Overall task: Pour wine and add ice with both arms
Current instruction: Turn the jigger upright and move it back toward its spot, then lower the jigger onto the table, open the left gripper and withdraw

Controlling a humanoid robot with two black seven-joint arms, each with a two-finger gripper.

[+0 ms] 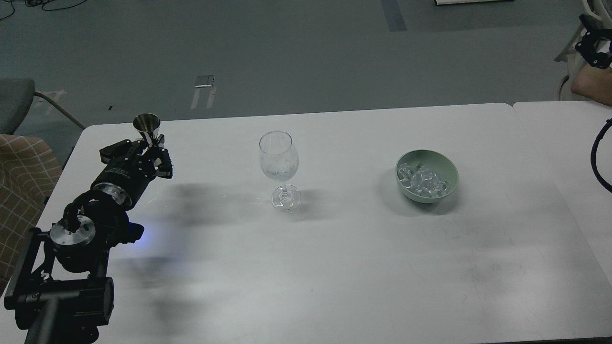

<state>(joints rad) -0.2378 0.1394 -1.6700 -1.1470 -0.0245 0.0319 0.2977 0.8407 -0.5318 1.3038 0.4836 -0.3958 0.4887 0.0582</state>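
You were early in the job at this moment, as far as the view allowed a judgement. Your left hand point(152, 149) sat at the desk's point(334, 267) nine o'clock edge with its fingers closed about the narrow waist of a steel jigger point(147, 127), the cup mouth facing up; whether the jigger held any wine could not be told from this angle. The wine glass point(279, 165) stood upright near the middle of the desk, at about three o'clock from that hand and well apart from it, and it looked empty apart from a few bright glints low in the bowl, so I would judge the pour not yet done. The ice point(423, 180) lay heaped in a pale green bowl point(449, 167) at three o'clock from the glass, again well apart, and no cube showed in the glass, so that step was also left. Your right hand was partly in view at the upper right corner, with a loop of black cable point(597, 157) at the right edge. Nothing stood on the desk between jigger and glass, or between glass and bowl, so both routes were open. Off the desk, a chair point(19, 102) stood at the far left, and a person's arm point(592, 85) showed at the upper right beyond a second desk point(559, 143).
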